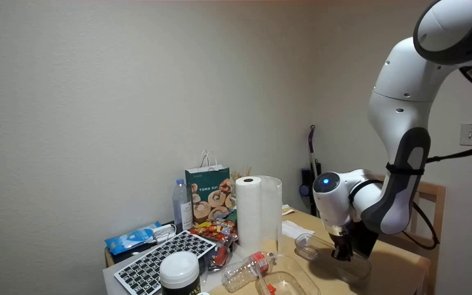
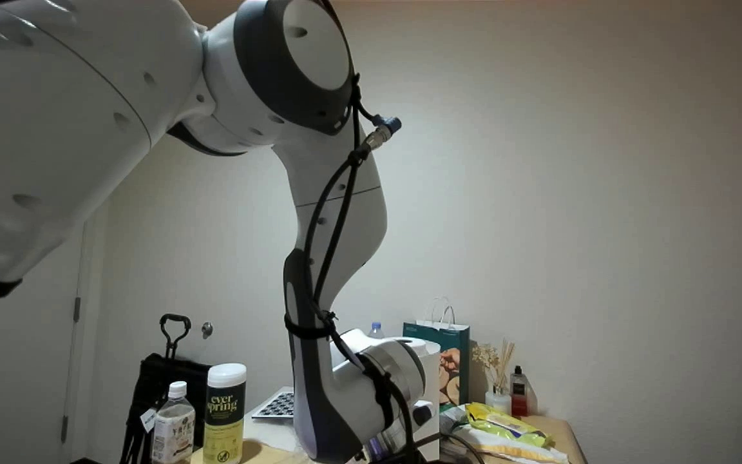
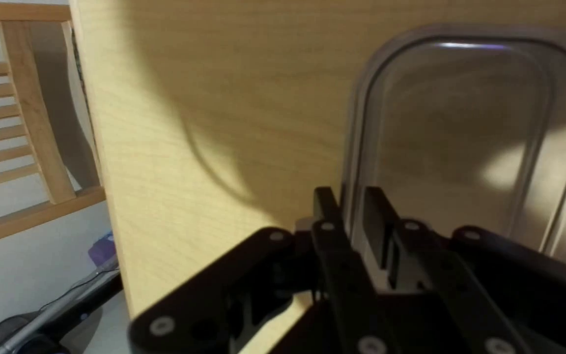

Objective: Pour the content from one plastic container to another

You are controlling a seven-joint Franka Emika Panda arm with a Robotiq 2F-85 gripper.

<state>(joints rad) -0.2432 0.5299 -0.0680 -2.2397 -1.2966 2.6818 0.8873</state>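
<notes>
A clear plastic container stands on the wooden table under my gripper. In the wrist view the clear container looks empty inside. There my gripper is partly open, with the container's near side wall between its two fingers. A gap shows between the fingers; whether either finger touches the wall is hard to tell. A further clear plastic container stands closer to the camera in an exterior view, with a small red item in it. Both containers and the fingers are hidden in an exterior view behind the arm.
A clear bottle lies beside the container with the red item. A paper-towel roll, a green bag, snack packets, a patterned board and a white-lidded canister stand around. A wooden chair is past the table edge.
</notes>
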